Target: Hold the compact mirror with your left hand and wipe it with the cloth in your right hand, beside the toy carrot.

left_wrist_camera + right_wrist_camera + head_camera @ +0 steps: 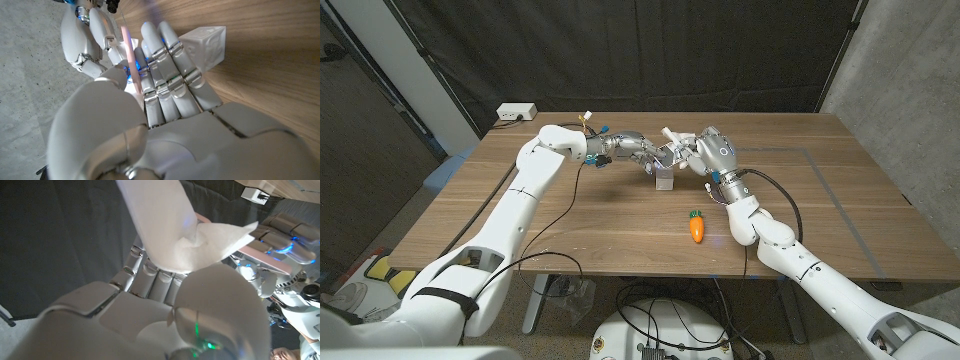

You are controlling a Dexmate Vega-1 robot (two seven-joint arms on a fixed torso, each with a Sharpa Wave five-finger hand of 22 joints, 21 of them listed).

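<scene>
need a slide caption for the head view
Left hand holds the mirror while right hand brings the cloth, carrot nearby.

A lab or test bay. Black curtains [620, 50] hang behind the wooden table [840, 190]. A concrete wall [910, 60] stands far right.

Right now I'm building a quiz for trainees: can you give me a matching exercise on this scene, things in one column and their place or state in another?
Things:
1. compact mirror
2. white cloth
3. toy carrot
4. white power strip

Places or states:
A. lying alone on the table, nearer the robot than both hands
B. held in the right hand
C. at the table's far left edge
D. held in the left hand

Pairs: 1-D, 2-B, 3-A, 4-C
</scene>
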